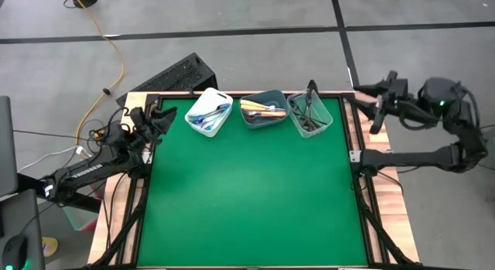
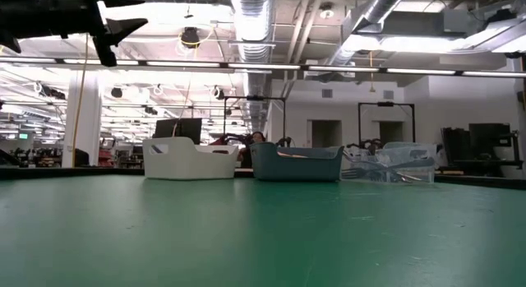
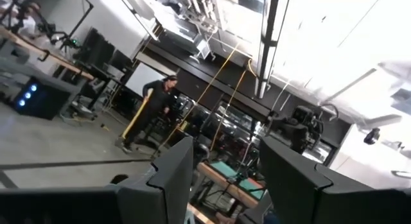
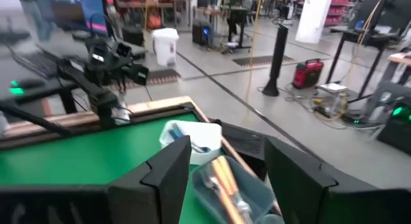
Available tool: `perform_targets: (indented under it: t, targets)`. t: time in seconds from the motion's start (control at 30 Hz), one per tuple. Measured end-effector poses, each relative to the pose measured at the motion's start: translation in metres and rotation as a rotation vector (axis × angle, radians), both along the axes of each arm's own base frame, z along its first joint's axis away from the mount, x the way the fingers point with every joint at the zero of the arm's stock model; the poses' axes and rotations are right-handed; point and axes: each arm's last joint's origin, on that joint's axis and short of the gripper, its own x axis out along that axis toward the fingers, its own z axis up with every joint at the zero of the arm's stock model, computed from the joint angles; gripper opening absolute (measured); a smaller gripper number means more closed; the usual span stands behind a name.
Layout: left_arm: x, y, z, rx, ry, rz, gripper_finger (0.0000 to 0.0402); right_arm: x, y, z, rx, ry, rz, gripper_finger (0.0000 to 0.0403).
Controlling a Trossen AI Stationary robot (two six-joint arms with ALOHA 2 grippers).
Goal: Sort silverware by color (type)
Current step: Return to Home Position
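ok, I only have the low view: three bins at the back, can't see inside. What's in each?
Observer: High view: white bin holds blue handles, grey-blue bin yellow-orange handles, clear bin black handles.
Operator: Strays on the mat?
Observer: None that the high view shows; the mat is plain green.
Operator: Claws?
Observer: Left claw sits at the back left corner, right claw off the back right corner. Wrist views show both open, holding nothing.
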Motion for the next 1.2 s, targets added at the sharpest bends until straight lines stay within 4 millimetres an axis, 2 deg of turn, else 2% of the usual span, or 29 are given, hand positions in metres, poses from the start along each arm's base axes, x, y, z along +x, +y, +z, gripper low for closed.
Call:
perform_targets:
  t: [0.23,0.4,0.63,0.8,0.9,0.97,1.07,1.2]
  targets:
    - [0.001,-0.002,0.000,0.087,0.046,-0.035,0.0164,0.008,0.002,-0.065,0.140,-0.141,0.039,0.0221]
    - [0.002,-0.003,0.000,0.111,0.057,-0.067,0.0164,0.034,0.005,-0.107,0.207,-0.174,0.119,0.0221]
    - [0.005,-0.010,0.000,0.183,0.082,-0.168,0.0164,0.067,0.022,-0.152,0.238,-0.205,0.136,0.0221]
    - [0.008,-0.017,-0.003,0.202,0.118,-0.236,0.0164,0.071,0.037,-0.173,0.214,-0.195,0.063,0.0221]
    - [0.011,-0.019,-0.010,0.193,0.143,-0.246,0.0164,0.069,0.042,-0.178,0.188,-0.206,0.022,0.0221]
    - [0.010,-0.018,-0.010,0.190,0.138,-0.231,0.0164,0.061,0.041,-0.174,0.162,-0.222,0.035,0.0221]
    - [0.005,-0.018,-0.008,0.202,0.109,-0.210,0.0164,0.037,0.032,-0.150,0.143,-0.352,0.080,0.0221]
    - [-0.001,-0.018,-0.010,0.187,0.122,-0.182,0.0164,-0.001,0.019,-0.143,0.117,-0.470,0.132,0.0221]
